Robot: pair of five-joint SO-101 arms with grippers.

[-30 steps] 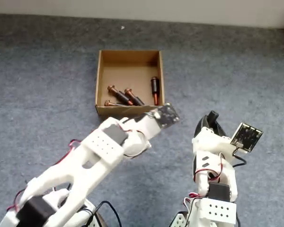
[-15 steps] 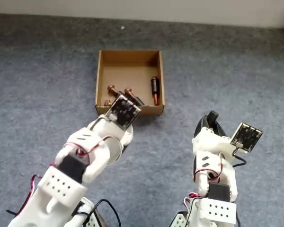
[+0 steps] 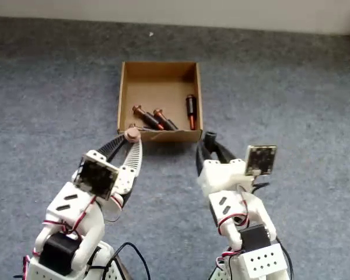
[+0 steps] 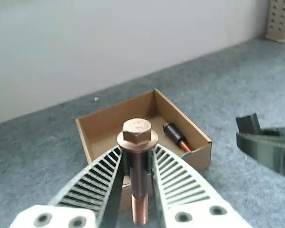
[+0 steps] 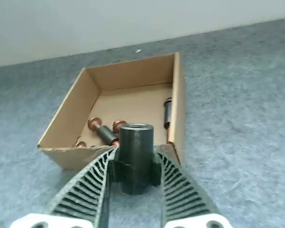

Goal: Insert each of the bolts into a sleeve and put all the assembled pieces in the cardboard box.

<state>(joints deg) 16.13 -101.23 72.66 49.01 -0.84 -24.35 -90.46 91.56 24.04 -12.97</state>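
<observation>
My left gripper [image 3: 130,141] is shut on a copper bolt [image 4: 138,164], held upright with its hex head [image 3: 132,135] on top, just in front of the cardboard box [image 3: 123,93]. Beside it, my right gripper [image 3: 210,144] is shut on a black sleeve [image 5: 134,156], its open bore facing up, near the box's front right corner. The two grippers are apart, with a gap of carpet between them. Inside the box lie four assembled pieces: two angled ones [image 3: 153,119] and one along the front wall at the front left, and one [image 3: 191,109] along the right wall.
Grey carpet [image 3: 291,99] spreads all around the box. A pale wall [image 4: 109,42] rises behind the carpet. My right gripper's dark fingers [image 4: 268,147] show in the left wrist view, off to the side of the box [image 4: 199,137].
My left arm has drawn back from the box's front edge and turned, bringing the bolt upright. My right arm has swung left with the sleeve, toward the box's front.
</observation>
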